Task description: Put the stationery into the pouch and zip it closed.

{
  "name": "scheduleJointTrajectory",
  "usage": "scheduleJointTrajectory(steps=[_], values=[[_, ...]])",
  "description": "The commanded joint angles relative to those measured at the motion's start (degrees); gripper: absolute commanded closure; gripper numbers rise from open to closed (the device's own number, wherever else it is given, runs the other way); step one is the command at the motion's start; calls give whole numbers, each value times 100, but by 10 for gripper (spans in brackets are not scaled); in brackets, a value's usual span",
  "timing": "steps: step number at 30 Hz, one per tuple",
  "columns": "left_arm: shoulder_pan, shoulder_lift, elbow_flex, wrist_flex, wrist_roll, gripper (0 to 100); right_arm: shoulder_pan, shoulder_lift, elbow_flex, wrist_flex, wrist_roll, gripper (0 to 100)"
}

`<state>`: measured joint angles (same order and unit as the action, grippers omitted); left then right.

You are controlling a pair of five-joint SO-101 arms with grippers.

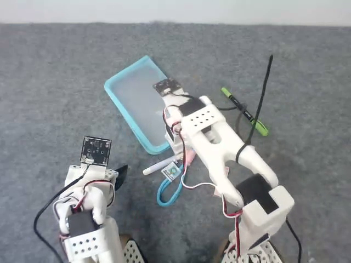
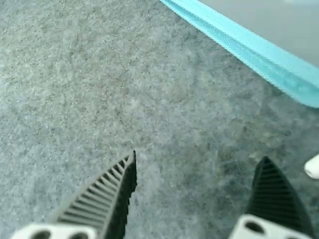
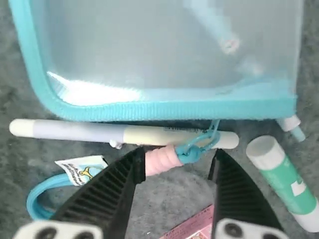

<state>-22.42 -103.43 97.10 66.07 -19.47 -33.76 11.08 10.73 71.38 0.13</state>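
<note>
The right arm's jaws stand wide either side of a pink piece on a teal cord, just beside the white pen that lies along the edge of the teal pouch, flat on the grey carpet. If that piece is the zip pull, as seems likely, they should close on it alone, clear of the pen and the glue stick nearby. The left arm, jaws also wide over the carpet beside the pouch, could pin the pouch against the pull.

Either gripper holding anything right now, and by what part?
Nothing held. Left gripper is open over bare carpet; right gripper is open, jaws either side of the pink tab, not clamped on it.
</note>
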Motion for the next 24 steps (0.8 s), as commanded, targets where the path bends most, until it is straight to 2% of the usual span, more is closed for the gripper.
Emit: scheduleJointTrajectory(steps=[1, 10, 15, 22, 24], values=[[26, -62, -48, -202, -35, 650, 4, -75, 132, 31, -105, 766], [26, -62, -48, -211, -35, 650, -31, -31, 695, -312, -141, 768], [26, -62, -48, -202, -35, 650, -4, -4, 756, -470, -721, 768], [26, -62, -48, -202, -35, 650, 110, 549, 589, -453, -879, 769], [26, -62, -48, -202, -35, 650, 312, 681, 413, -365, -1178, 805]])
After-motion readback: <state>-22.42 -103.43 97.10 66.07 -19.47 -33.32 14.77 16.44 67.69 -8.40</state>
